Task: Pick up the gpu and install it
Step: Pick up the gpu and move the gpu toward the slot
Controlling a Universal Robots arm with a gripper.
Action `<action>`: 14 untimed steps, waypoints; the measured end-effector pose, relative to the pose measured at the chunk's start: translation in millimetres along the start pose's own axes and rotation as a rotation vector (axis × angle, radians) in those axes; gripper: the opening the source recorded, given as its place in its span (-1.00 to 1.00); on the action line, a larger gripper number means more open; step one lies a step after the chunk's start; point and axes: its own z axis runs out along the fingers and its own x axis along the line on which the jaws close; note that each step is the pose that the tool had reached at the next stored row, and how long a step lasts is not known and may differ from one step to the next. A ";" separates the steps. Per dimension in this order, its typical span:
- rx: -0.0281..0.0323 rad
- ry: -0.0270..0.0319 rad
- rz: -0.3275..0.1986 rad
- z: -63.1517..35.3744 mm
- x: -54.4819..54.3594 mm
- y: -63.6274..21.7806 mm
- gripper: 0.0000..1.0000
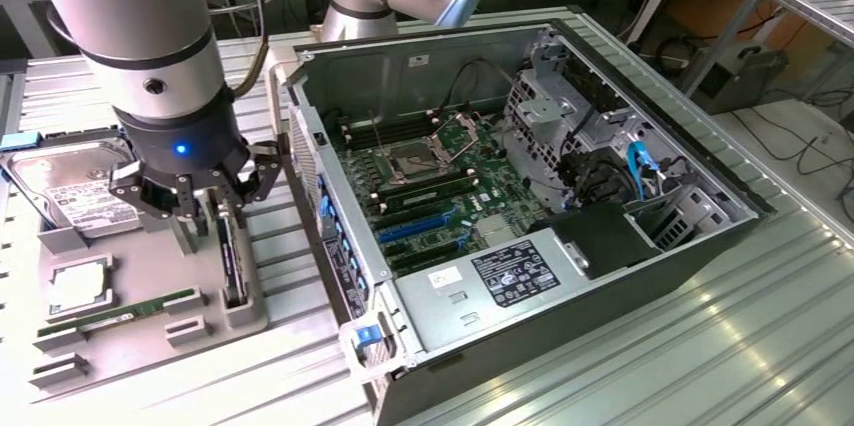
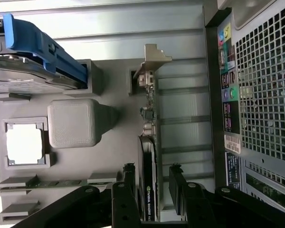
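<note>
1. The gripper point(image 2: 152, 187) hangs low over the grey tray point(image 1: 140, 264), part open and holding nothing; its two fingers point(image 2: 129, 183) stand one on each side of the gpu point(image 2: 148, 142), with a thin gap showing on both sides.
2. The gpu stands on edge in its slot in the tray, directly under the gripper point(image 1: 207, 218) and running out past the fingertips; its black fan end lies between the fingers, and its silver bracket point(image 2: 154, 59) sits at the far end, away from the gripper.
3. Risk at the grip: the gaps look uneven, so one finger may well touch first and push the card sideways in its slot; a pinch on the fan cover rather than the board could slip or stress it.
4. Risk at the lift: held near one end, the card could tilt and the bracket catch in the holder.
5. Beside the gripper, away from the computer, lie a processor chip point(image 1: 78, 286), a memory stick point(image 1: 120, 311) and a hard drive point(image 1: 80, 191); a wide swing could knock them.
6. Farther off on the other side stands the open computer case point(image 2: 266, 95); its motherboard point(image 1: 441, 176) lies deep inside, so the case wall could snag the card.
</note>
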 end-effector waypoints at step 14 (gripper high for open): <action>0.0019 0.0238 0.002 25.2 0.6 -0.2 -0.15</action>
